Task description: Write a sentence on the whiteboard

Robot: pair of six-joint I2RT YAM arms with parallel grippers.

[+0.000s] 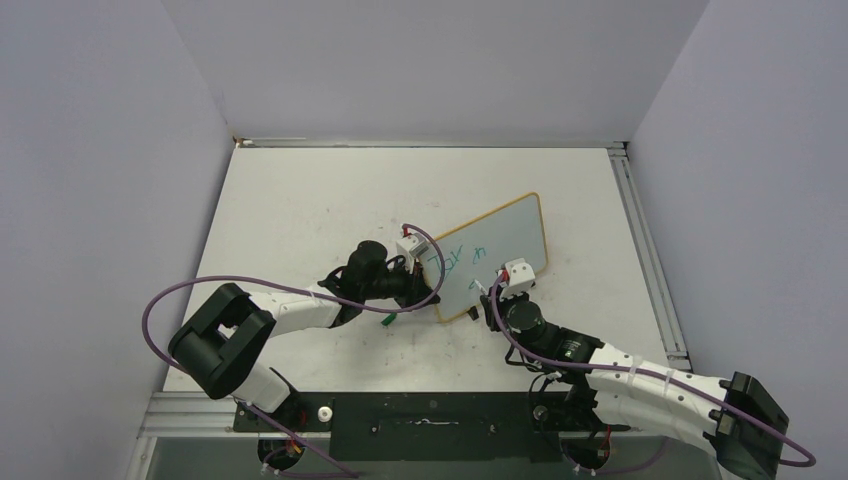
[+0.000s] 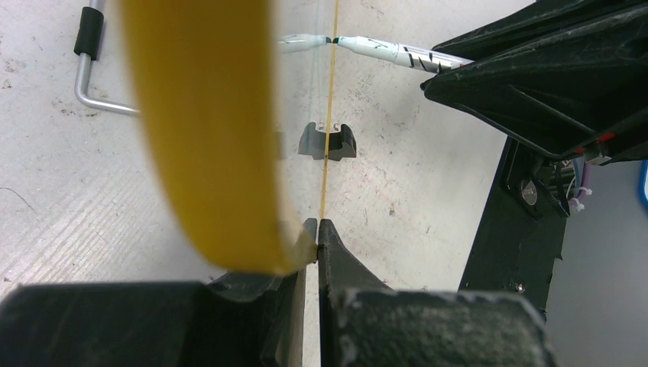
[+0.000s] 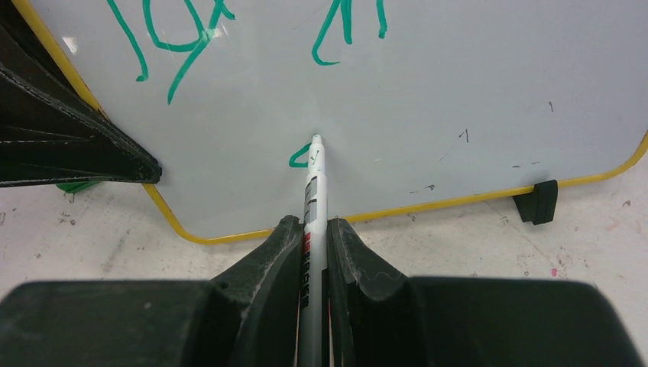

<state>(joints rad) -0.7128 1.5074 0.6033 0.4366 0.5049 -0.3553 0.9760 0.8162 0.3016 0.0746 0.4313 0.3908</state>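
The whiteboard (image 1: pixel 497 250) stands tilted on the table, with a yellow rim and a black foot (image 3: pixel 535 202). The sentence shows as teal words, roughly "Joy" (image 3: pixel 176 38) and "in" (image 3: pixel 348 30), with a small fresh mark (image 3: pixel 299 157) below them. My left gripper (image 1: pixel 432 290) is shut on the board's rim at its near left corner; in the left wrist view (image 2: pixel 317 229) the rim (image 2: pixel 206 130) is pinched between the jaws. My right gripper (image 3: pixel 313 223) is shut on a white marker (image 3: pixel 312 191). The marker's tip touches the board by the fresh mark. The right gripper also shows in the top view (image 1: pixel 488 297).
A bent metal leg props up the board from behind. A small green piece (image 1: pixel 390 320) lies on the table under the left wrist. A metal rail (image 1: pixel 645 250) runs along the table's right edge, with grey walls around.
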